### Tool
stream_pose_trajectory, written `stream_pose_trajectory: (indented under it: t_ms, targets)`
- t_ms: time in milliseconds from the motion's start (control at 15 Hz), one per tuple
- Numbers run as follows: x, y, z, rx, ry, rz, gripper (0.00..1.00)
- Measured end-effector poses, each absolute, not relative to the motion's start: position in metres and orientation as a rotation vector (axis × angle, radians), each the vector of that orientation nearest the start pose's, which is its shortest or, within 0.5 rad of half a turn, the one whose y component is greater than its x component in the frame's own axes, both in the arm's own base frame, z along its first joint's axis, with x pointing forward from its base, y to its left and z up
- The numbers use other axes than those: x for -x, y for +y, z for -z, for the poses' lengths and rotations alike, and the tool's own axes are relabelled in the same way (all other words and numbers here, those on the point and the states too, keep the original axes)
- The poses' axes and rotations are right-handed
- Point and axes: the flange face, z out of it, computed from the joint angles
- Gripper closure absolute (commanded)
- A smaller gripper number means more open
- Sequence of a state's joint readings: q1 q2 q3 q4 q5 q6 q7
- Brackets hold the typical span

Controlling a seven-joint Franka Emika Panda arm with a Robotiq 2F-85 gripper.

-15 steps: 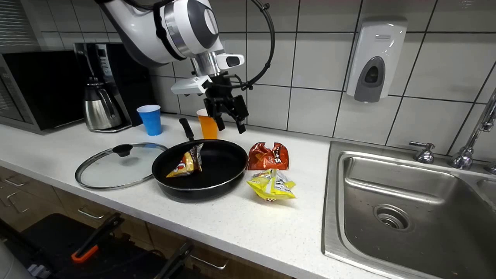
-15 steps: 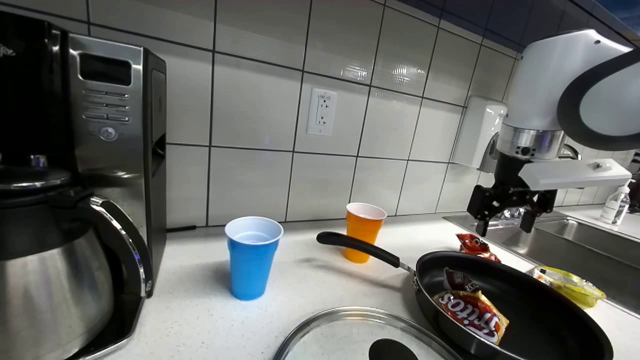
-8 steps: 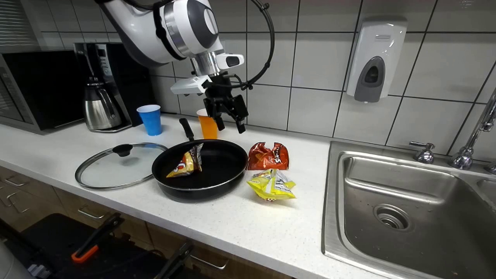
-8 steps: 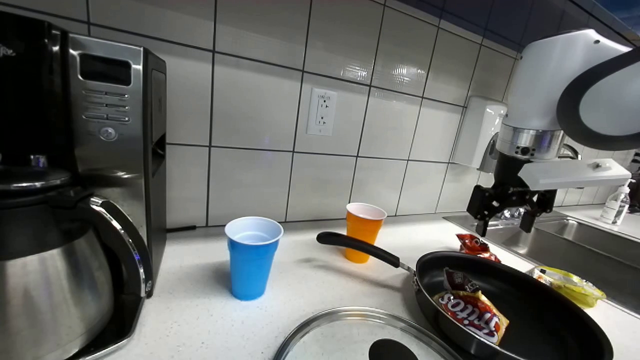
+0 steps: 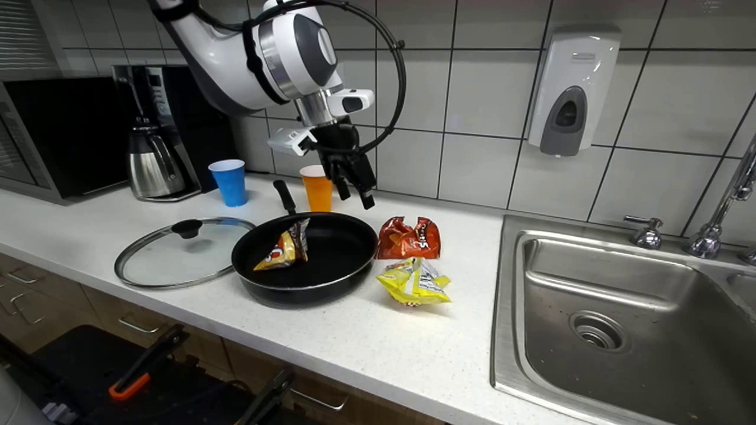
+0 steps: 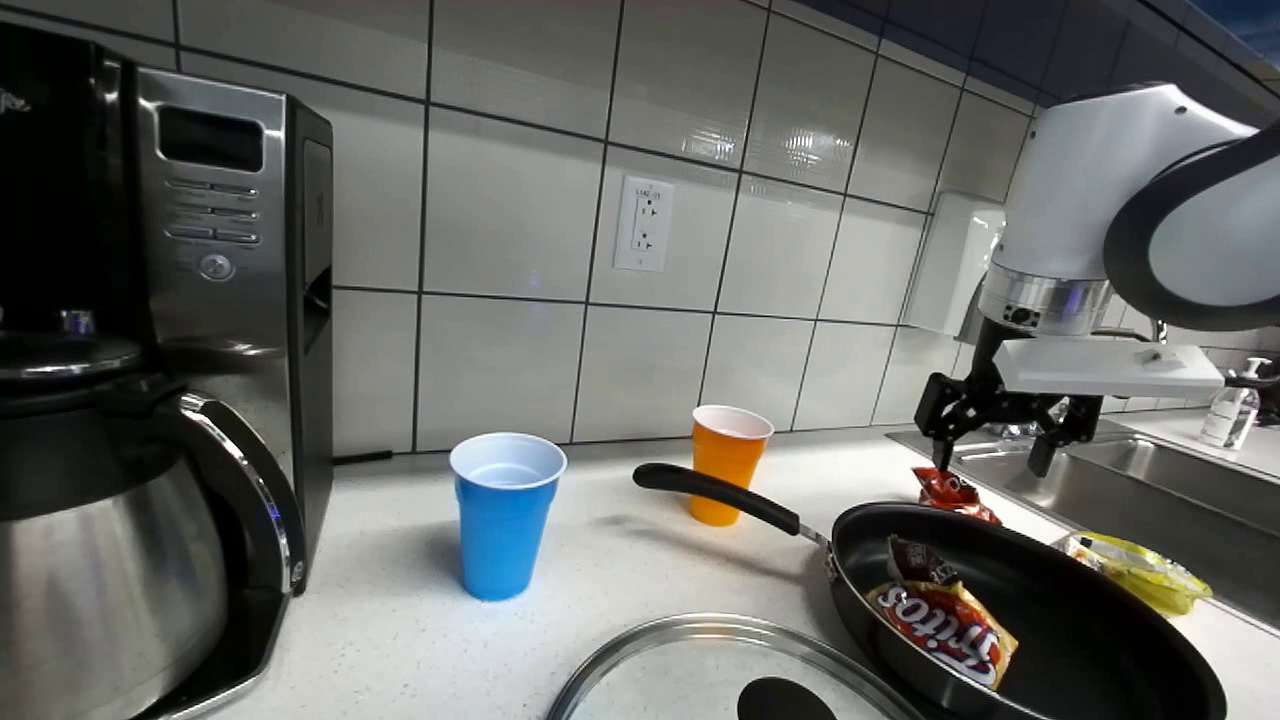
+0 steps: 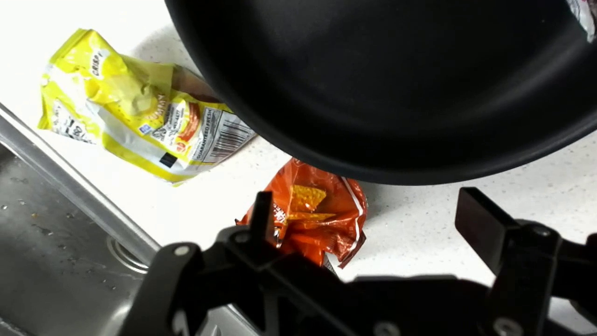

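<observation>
I have the gripper (image 6: 991,464) spread wide, empty, near the back edge of the desk (image 5: 449,348); a gap separates red bag (image 5: 409,239) from sink (image 5: 508,283).

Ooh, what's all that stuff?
Round frying pan: 1, black, on white counter
Fritos bag: 1, golden, in pan
Crumpled foil bag: 1, red, beside pan
Crinkled snack bag: 1, yellow, beside pan
Round glass lid: 1, clear, beside pan
Tapered cups: 2, blue and orange, on counter
Coffee maker: 1, black and silver, on counter
Boxy microwave: 1, black, on counter
Steel sink with faucet: 1, silver, in counter
Soap dispenser, outlet: 1 each, white, on tiled wall
Robot arm: 1, white, above counter
Open gripper: 1, black, above counter
</observation>
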State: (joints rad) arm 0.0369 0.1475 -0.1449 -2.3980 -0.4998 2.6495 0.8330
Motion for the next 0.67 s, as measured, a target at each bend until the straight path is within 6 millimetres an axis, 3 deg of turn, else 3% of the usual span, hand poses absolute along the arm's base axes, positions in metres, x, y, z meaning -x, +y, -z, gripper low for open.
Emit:
stream_pose_trajectory:
  t_ms: [667]
  targets:
    - [-0.530,-0.088,-0.229,3.215,1.047,0.278,0.00]
